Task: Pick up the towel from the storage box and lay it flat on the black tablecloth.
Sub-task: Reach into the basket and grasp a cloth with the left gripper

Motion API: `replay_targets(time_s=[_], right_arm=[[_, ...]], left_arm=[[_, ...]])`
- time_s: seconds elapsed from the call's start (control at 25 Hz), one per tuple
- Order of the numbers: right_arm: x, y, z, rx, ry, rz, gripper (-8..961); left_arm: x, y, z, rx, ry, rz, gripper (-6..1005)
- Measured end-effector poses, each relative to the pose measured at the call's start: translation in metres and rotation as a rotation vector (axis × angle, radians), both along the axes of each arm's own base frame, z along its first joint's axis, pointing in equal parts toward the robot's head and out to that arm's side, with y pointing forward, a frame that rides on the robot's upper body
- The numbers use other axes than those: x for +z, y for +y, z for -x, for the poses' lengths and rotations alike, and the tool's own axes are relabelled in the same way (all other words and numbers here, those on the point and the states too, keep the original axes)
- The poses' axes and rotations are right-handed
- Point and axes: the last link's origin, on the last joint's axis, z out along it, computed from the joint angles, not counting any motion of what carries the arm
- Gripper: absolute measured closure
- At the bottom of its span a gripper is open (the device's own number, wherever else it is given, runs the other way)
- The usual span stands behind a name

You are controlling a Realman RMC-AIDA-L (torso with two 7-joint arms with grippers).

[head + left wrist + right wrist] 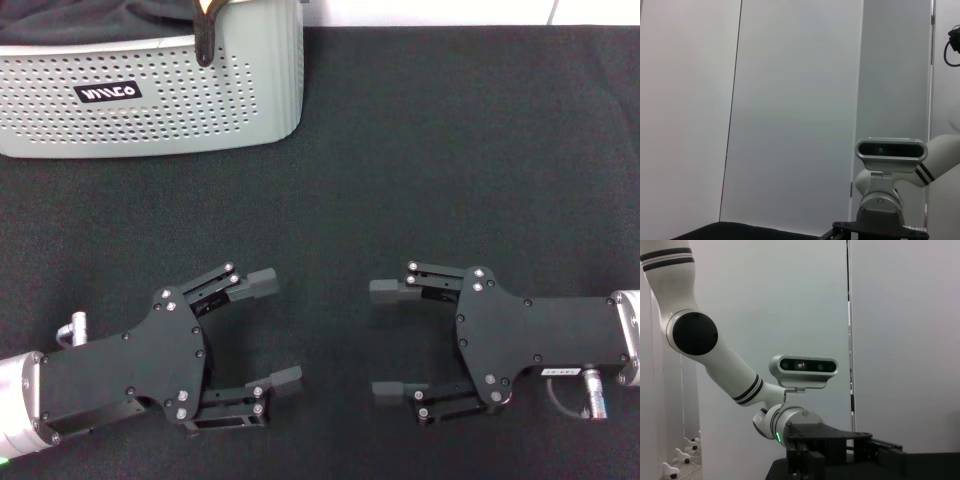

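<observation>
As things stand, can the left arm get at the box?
Probably yes. The left gripper hangs open above the tablecloth, nearer than the box, with only bare cloth between them.

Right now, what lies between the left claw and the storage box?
Head view: only bare black tablecloth lies between the open left claw and the storage box. The open right claw faces the left one.

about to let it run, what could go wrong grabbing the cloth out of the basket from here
Both the left gripper and the right gripper sit open, low over the black tablecloth, far from the storage box.
1. A handle arches over the box rim; a reaching gripper might snag it.
2. Only dark cloth shows inside, so the wrong piece may be taken.
</observation>
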Motion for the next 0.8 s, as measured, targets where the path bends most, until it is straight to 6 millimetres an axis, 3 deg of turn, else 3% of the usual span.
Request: replay_targets(time_s=[0.6,0.8], right_arm=[[-0.002,0.0,0.001,-0.002,0.005,-0.003,114],[0.005,0.006,-0.006,-0.049,0.012,-0.058,114]], left_arm=[[-0.001,-0.001,0.001,0.005,-0.002,-0.004,105],[0.004,0.012,0.005,0.072,-0.015,-0.095,106]])
